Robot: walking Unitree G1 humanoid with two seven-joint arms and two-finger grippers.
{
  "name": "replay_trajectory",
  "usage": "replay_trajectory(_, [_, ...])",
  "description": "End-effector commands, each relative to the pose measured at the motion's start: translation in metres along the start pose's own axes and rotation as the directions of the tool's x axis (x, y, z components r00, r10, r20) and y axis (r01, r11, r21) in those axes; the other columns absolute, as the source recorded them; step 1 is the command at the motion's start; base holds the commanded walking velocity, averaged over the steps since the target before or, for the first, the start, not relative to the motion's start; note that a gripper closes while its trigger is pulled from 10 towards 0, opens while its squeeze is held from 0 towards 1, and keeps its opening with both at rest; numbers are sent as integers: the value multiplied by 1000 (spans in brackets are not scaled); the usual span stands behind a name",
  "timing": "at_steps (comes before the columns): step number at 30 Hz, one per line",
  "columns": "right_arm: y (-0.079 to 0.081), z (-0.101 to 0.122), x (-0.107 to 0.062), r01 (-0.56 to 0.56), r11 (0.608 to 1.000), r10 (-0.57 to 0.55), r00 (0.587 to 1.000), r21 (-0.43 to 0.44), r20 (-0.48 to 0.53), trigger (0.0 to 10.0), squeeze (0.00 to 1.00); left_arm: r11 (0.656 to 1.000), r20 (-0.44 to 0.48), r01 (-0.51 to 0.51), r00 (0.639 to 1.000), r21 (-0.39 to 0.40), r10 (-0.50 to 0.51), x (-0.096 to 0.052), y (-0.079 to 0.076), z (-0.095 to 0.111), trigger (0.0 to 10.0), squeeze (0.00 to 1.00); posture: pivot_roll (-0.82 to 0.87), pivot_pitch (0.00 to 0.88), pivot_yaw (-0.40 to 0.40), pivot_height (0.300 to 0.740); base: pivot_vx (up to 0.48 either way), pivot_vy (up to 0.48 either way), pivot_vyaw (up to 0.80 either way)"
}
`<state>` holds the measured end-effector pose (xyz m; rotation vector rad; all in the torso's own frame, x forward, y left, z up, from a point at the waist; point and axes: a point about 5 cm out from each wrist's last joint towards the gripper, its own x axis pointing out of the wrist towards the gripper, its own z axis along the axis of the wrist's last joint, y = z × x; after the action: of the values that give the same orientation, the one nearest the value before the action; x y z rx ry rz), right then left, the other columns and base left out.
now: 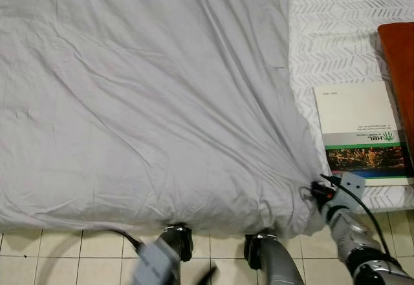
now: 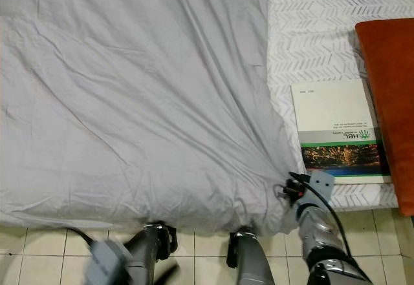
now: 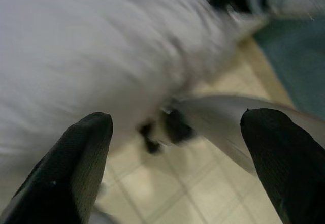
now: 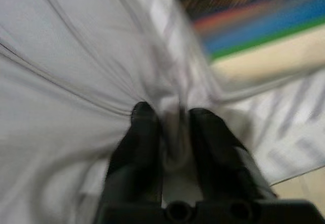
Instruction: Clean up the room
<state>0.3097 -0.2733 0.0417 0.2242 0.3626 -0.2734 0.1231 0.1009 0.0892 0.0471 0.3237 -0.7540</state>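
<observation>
Grey, wrinkled cotton blanket [image 1: 142, 104] is lying spread over most of the bed, its near edge hanging down to the cream tiled floor [image 1: 39, 259]. The right gripper [image 4: 172, 132] is pinching the blanket's right near corner, fingers closed on a fold. The left gripper [image 3: 172, 168] is held high over the tiles, fingers apart. Beside the corner, a white patterned bedsheet [image 1: 336, 33] is carrying a white booklet [image 1: 362, 133] and an orange cushion [image 2: 388, 91].
</observation>
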Motion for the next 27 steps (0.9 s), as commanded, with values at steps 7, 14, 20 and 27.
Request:
replay_trajectory(7, [-58,-13,-17,211,967,-206,977,143,-54,0,0,953,47,-30,999,303,16,23,-3,-31,10000,0,87,671,15,740,0,0,0])
replay_trajectory(14, [-86,-1,-26,278,955,-280,960,103,5,0,0,830,107,-129,991,543,85,26,15,-38,10000,0,71,675,11,740,0,0,0])
replay_trajectory(20, [-122,1,-45,390,912,-390,921,-124,29,0,0,789,150,-206,978,579,146,21,30,-42,10000,0,69,676,11,740,0,0,0])
replay_trajectory(27, [-137,-12,-57,445,837,-466,885,-317,12,10000,0,791,104,-230,972,567,209,18,28,-53,10000,0,74,667,10,740,0,0,0])
